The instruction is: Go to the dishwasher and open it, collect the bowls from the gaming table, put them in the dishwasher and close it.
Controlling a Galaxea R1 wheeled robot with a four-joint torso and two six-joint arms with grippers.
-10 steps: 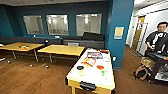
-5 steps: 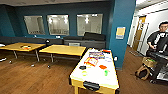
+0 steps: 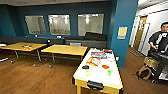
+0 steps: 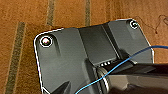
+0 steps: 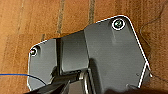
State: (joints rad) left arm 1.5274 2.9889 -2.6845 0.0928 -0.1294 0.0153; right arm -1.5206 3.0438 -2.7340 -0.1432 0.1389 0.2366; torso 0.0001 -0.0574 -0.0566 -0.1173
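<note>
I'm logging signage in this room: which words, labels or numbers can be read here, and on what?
No text can be read.
Yellow notice on the blue pillar: too blurred.
Printed sheets on the gaming table: too blurred.

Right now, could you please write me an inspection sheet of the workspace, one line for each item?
Surface: wooden floor, brown planks.
Job's things: gaming table ahead, white top, yellow sides, black slot at the near end; small coloured items lie on it, too blurred to tell bowls apart.
Clutter: flat printed sheets on the gaming table's far half; small things on the far left yellow table.
Grippers: fingers cannot be made out in either wrist view.
Cables: thin blue cable across the left wrist view.
Surroundings: teal walls, three windows, dark bench, a person at right.
</note>
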